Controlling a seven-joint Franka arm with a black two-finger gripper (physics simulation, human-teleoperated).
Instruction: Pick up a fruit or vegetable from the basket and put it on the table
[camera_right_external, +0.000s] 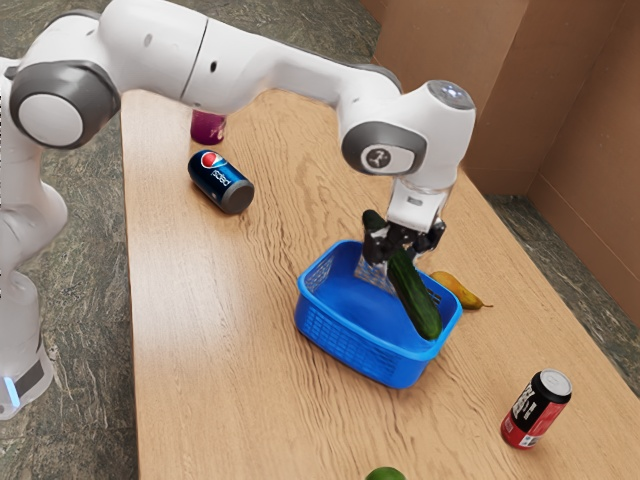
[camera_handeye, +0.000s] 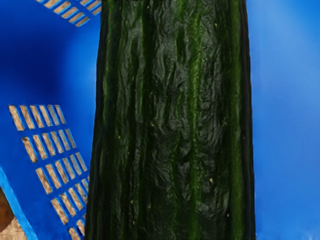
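The hand is clamped on the long dark-green cucumber, tilted over the blue plastic basket. Grasping looks done; carrying it clear and releasing it onto the wooden desk remain
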